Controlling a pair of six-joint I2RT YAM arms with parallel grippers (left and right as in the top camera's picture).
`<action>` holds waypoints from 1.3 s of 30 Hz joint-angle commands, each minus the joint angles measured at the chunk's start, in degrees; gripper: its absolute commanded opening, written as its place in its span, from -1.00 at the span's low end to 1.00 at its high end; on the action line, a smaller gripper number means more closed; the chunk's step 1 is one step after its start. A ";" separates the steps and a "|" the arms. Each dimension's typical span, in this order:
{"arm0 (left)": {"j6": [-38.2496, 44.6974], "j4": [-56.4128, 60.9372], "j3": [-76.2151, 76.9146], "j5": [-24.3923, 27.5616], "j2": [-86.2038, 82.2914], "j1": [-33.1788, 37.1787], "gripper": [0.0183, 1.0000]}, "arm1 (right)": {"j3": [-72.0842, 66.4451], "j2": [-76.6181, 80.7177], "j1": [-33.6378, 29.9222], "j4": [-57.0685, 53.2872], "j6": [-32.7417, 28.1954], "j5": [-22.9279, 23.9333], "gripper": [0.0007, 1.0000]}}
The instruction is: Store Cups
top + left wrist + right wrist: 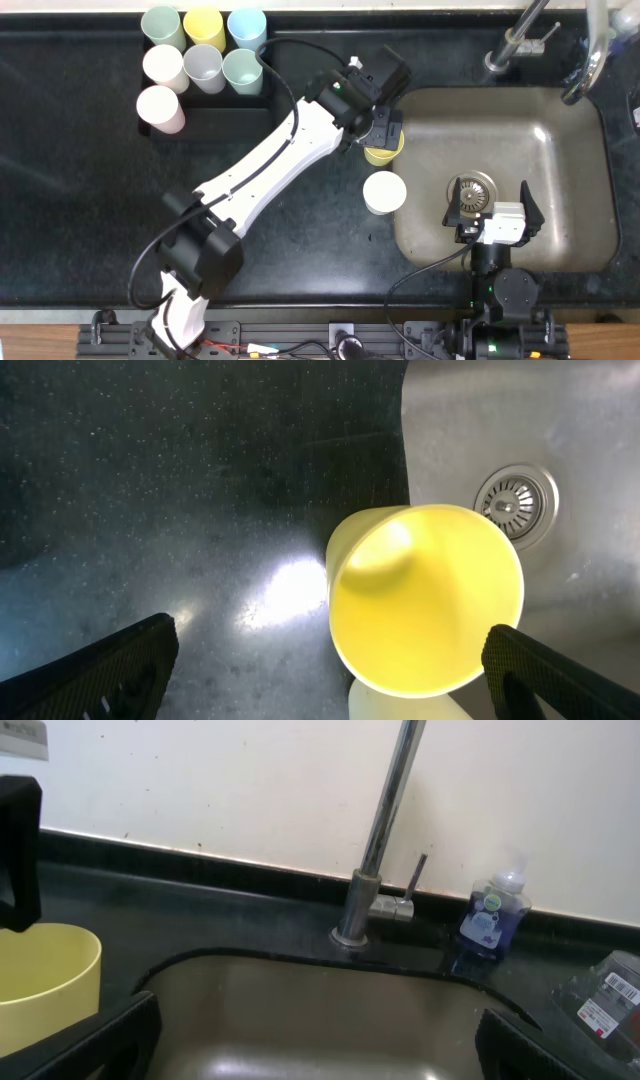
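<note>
A yellow cup stands upright, mouth up, at the sink's left rim. In the left wrist view the yellow cup lies below and between my left gripper's fingers, which are spread wide and do not touch it. From above, the left gripper hangs over the cup's far side. A cream cup stands just in front of it. A black tray at the back left holds several pastel cups, and a pink cup stands in its front left corner. My right gripper is held open above the sink.
The steel sink has a drain near my right gripper. A faucet rises at the back, with a soap bottle to its right. The dark counter runs left of the sink.
</note>
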 commanded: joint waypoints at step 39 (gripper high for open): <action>-6.43 -9.68 2.58 -4.07 -17.31 14.56 -0.96 | -0.79 -0.52 0.26 0.28 0.66 0.15 0.99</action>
